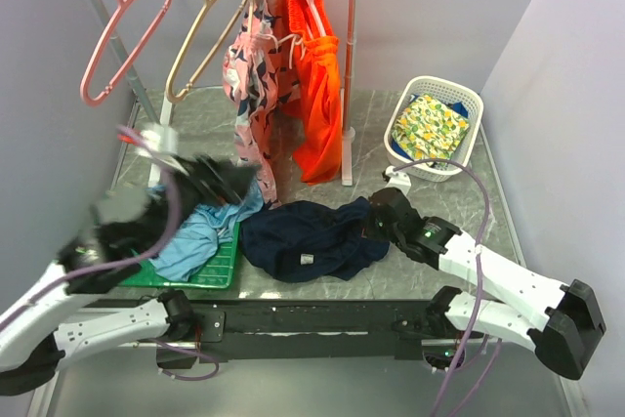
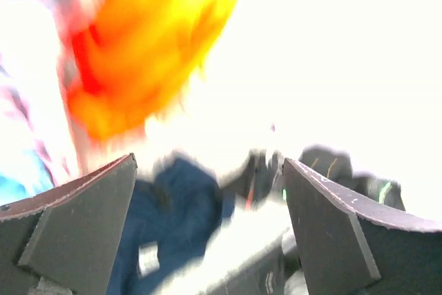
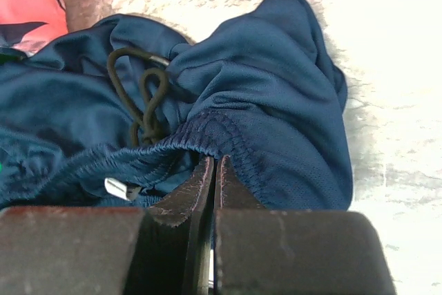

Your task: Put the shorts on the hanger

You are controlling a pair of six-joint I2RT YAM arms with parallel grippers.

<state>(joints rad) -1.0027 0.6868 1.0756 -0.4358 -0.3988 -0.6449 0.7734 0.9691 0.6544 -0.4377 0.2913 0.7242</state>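
Observation:
The dark navy shorts (image 1: 312,239) lie crumpled on the table in front of the arms, drawstring and white label showing (image 3: 262,81). My right gripper (image 1: 376,214) sits at their right edge, its fingertips (image 3: 215,160) pressed together on the elastic waistband. The tan hanger (image 1: 200,46) hangs empty on the rail at the back left. My left gripper (image 1: 229,181) is a motion-blurred shape above the green tray, left of the shorts. In the left wrist view it (image 2: 208,164) stands wide open with nothing between its fingers, and the shorts (image 2: 173,219) show blurred beyond.
A pink hanger (image 1: 122,41), a patterned pink garment (image 1: 252,95) and orange shorts (image 1: 317,95) hang on the white rack (image 1: 349,75). A green tray (image 1: 220,266) with light blue clothing (image 1: 200,231) sits front left. A white basket (image 1: 469,109) stands back right.

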